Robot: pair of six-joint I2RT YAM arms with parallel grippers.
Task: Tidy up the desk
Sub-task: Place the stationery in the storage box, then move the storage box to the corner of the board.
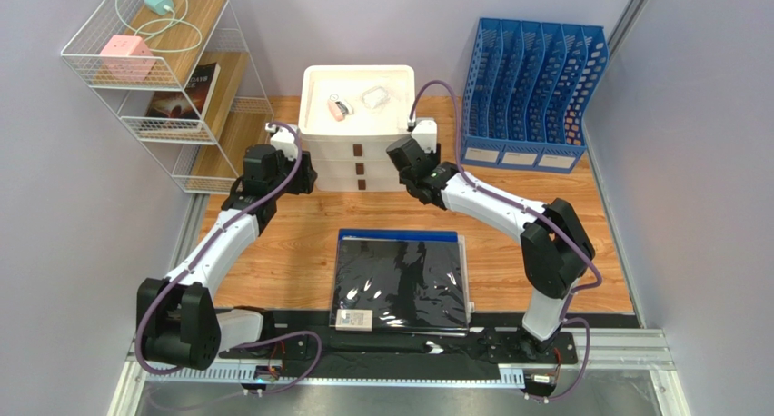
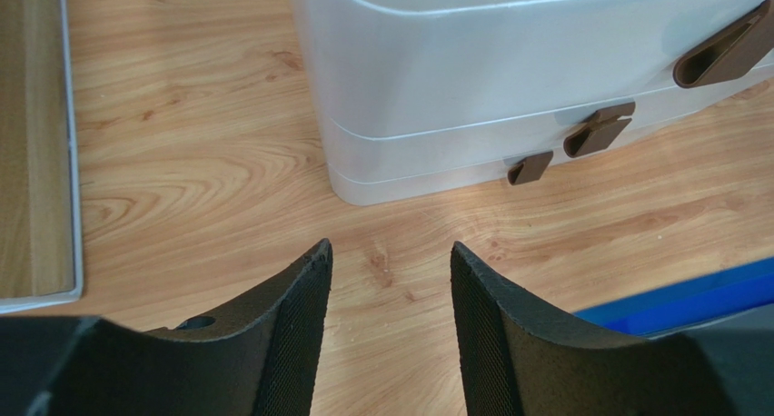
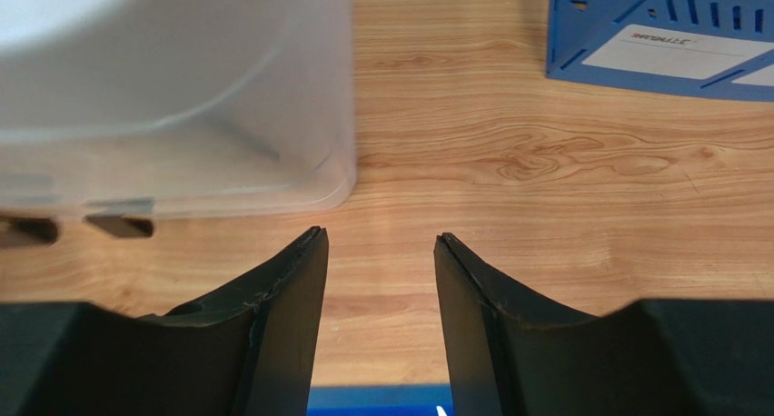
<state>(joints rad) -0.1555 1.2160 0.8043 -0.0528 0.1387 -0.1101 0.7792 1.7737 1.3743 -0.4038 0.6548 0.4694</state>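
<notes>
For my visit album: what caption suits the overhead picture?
Both open and empty, the left gripper and right gripper flank the white drawer box on the wooden desk.

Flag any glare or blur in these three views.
Top external: sharp, with white glare patches on the black folder. Left wrist: crisp grain on the desk, no glare. Right wrist: the white drawer unit is blurred and washed out.

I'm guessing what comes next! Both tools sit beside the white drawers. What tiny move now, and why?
Probably ease both inward toward the white drawer unit: the left tool and right tool flank it with jaws open, empty, apparently not touching it yet.
</notes>
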